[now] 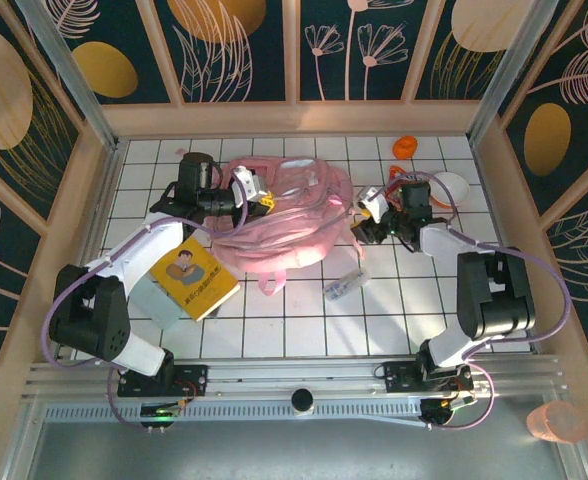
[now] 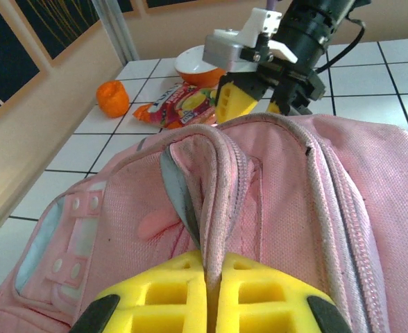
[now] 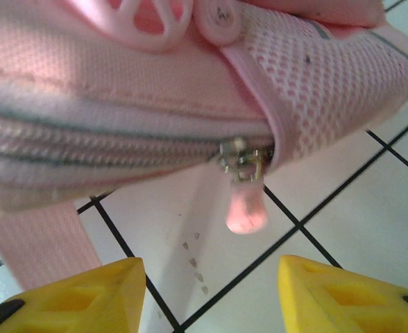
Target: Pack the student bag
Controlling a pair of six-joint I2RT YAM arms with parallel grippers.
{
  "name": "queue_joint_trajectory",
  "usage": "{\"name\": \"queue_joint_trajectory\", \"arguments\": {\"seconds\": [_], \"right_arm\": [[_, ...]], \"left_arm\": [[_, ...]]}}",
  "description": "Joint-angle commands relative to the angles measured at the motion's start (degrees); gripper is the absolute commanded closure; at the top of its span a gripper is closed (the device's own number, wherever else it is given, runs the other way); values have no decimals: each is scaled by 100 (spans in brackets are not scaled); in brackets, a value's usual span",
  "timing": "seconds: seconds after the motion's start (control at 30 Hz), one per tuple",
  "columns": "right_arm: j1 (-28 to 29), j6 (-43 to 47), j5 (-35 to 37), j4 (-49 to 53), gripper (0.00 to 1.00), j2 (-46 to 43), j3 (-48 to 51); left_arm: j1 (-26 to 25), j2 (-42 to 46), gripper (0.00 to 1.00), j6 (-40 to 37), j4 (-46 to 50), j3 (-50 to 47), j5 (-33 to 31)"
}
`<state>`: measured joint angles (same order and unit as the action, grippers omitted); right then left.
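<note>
Left end effector (image 2: 211,302) pinching student bag (image 2: 308,208) fold, right end effector (image 3: 211,291) parted, zip pull (image 3: 246,209) just ahead

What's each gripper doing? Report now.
Left gripper: closed on a fold of the student bag.
Right gripper: open, holding nothing, by the zip pull.

One student bag (image 1: 279,225), one book (image 1: 194,277), one bowl (image 1: 450,186), one orange object (image 1: 404,147), one packet (image 2: 180,104), one clear item (image 1: 346,285)

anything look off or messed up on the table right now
Nothing looks spilled or broken. The backpack lies slumped and crumpled, with one fold pinched up by the shut left gripper. A small clear item lies loose beside it, too small to identify.
</note>
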<state>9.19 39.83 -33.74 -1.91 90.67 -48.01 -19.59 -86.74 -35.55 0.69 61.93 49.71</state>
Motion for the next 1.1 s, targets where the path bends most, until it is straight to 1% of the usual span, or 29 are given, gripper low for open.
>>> {"name": "queue_joint_trajectory", "arguments": {"seconds": [0.0,0.17,0.3,0.4,0.47,0.53,0.7,0.73,0.8,0.97,1.07], "right_arm": [[-7,354,-475,30,47,191,-301],[-24,471,-783,23,47,469,-557],[-66,511,-1128,62,52,510,-602],[-108,571,-1359,211,65,477,-623],[-128,587,-1442,322,78,429,-632],[-162,578,-1489,392,87,345,-631],[-194,562,-1633,565,97,162,-631],[-194,524,-1643,584,99,133,-638],[-194,419,-1637,636,100,118,-677],[-176,-1,-1694,871,100,43,-795],[-128,-312,-1752,1028,100,-40,-852]], "left_arm": [[16,131,100,-194,-456,355,715],[17,135,100,-228,-448,337,730],[25,130,100,-251,-447,328,712],[23,105,100,-246,-494,311,691],[24,85,100,-208,-555,289,609],[26,83,100,-163,-634,252,470],[26,187,100,48,-1040,16,108],[26,205,100,120,-1131,-32,-25],[17,243,100,206,-1217,-106,-392],[-16,422,100,415,-1457,-325,-1578],[-125,480,100,470,-1554,-426,-2311]]}}
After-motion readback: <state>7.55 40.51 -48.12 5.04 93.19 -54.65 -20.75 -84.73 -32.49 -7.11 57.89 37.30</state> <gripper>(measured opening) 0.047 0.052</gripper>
